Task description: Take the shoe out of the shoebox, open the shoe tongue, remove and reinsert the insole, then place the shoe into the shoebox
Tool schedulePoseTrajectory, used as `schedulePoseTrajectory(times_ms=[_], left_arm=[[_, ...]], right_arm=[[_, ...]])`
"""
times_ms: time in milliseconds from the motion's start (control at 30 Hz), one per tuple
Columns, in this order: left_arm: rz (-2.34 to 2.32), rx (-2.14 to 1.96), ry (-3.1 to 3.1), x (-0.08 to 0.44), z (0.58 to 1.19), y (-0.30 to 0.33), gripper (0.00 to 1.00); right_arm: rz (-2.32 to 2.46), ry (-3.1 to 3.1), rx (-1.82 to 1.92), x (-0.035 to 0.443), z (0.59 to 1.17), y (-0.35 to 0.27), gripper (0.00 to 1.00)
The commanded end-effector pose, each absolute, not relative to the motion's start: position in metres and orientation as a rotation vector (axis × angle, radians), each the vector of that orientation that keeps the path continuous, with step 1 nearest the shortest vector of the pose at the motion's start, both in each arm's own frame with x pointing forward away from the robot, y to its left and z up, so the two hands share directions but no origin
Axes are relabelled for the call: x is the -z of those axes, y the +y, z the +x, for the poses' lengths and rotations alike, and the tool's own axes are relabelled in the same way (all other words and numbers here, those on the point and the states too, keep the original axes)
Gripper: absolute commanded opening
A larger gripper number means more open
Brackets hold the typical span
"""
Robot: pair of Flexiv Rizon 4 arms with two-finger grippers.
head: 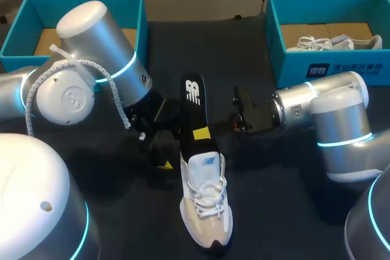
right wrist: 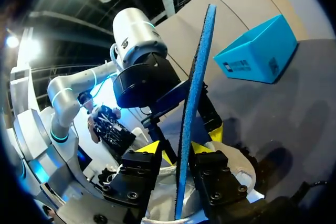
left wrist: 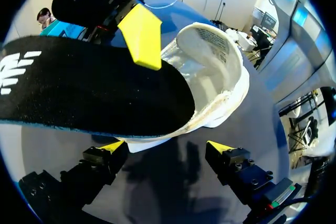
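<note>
A white shoe (head: 207,211) lies on the dark table, toe toward the front edge. A black insole (head: 194,105) with a blue underside sticks out of its opening and slants up toward the back. My right gripper (head: 203,133) is closing on the insole (right wrist: 195,93), which shows edge-on between its fingers (right wrist: 203,147). My left gripper (head: 159,153) stands open just left of the shoe. In the left wrist view the shoe's heel (left wrist: 220,72) lies ahead of the left gripper (left wrist: 167,148), outside its fingers, and the insole (left wrist: 89,95) crosses above.
A teal shoebox (head: 18,35) stands at the back left behind my left arm. A second teal shoebox (head: 317,71) at the back right holds another white shoe (head: 332,42). Both arms crowd the table's middle.
</note>
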State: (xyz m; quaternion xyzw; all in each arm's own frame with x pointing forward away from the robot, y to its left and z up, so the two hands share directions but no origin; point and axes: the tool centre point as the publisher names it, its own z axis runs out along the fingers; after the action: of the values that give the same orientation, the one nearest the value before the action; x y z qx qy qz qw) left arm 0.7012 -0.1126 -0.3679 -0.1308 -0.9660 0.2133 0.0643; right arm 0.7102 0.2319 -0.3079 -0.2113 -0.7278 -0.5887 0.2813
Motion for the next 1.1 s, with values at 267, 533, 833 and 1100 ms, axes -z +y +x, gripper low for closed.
schedulePoseTrajectory(times_ms=[267,533,833,1100], left_arm=[[-0.395,-0.639,-2.920,0.367,0.701,-0.113,1.00],[-0.395,-0.639,-2.920,0.367,0.701,-0.113,1.00],[-0.395,-0.639,-2.920,0.367,0.701,-0.113,1.00],[-0.395,-0.639,-2.920,0.367,0.701,-0.113,1.00]], right_arm=[[-0.557,-1.931,1.563,0.316,0.713,0.238,0.00],[-0.588,-1.909,1.572,0.323,0.708,0.233,0.00],[-0.620,-1.868,1.578,0.338,0.695,0.232,0.00],[-0.644,-1.835,1.585,0.350,0.683,0.233,0.00]])
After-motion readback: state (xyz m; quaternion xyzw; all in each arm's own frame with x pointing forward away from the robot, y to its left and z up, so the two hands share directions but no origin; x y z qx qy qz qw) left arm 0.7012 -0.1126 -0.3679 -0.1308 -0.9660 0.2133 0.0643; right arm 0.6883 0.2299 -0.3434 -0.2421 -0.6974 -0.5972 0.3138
